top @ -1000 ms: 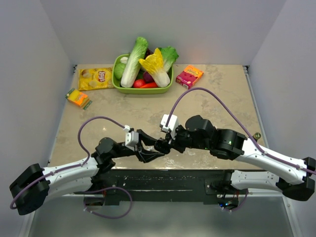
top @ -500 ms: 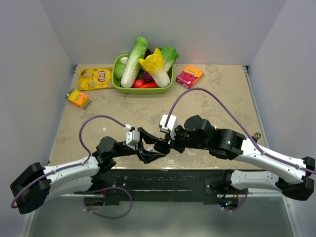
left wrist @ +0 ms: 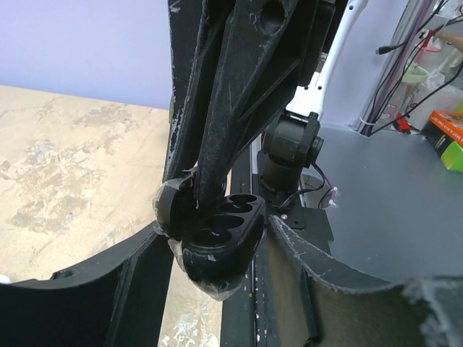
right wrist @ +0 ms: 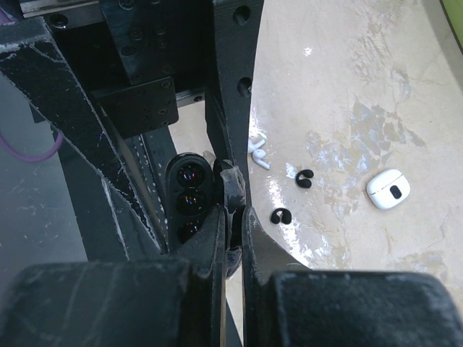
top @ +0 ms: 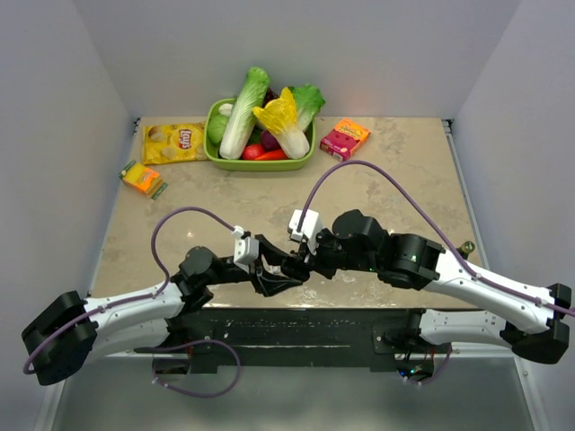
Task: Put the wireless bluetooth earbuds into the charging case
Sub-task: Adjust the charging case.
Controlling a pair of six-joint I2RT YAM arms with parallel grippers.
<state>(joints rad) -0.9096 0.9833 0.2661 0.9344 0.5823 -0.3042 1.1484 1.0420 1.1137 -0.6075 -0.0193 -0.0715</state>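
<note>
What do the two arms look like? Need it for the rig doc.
Matching pair: left arm and right arm have white link shells, black joint housings and scuffed black jaws. Each wrist carries a white camera block, and a purple cable loops above each forearm.

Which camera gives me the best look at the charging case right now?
The right wrist view: the white charging case lies unobstructed on the table, dark spot facing up. In the top view I cannot find it; the arms crowd the middle. The left wrist view shows none of it.
</note>
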